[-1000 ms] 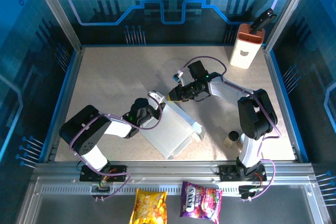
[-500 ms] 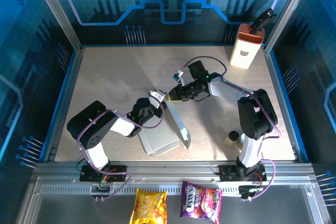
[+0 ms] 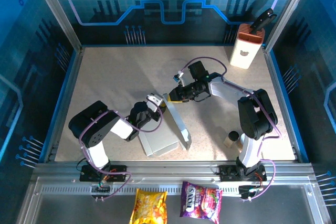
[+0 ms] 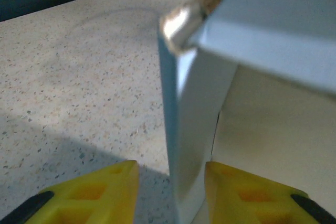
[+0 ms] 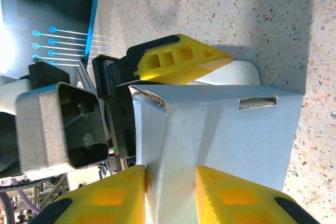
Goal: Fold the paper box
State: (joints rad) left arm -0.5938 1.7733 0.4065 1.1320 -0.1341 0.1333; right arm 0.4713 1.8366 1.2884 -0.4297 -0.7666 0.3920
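Note:
The paper box lies flat near the table's front middle, with one long panel standing up on edge. My right gripper is shut on the far top end of that raised panel; in the right wrist view both yellow fingers press a folded wall of the box. My left gripper is just left of the same corner and open. In the left wrist view a narrow upright flap of the box stands between its jaws. The flap sits against the right finger, with a gap to the left one.
A tall white-and-orange container stands at the back right corner. A small dark cup sits beside the right arm's base. Two snack bags lie outside the table's front rail. The table's back left part is bare.
The box's long panel has swung from sloping to upright. My left gripper has opened off the flap and drawn slightly back towards its base. The right gripper has kept its hold.

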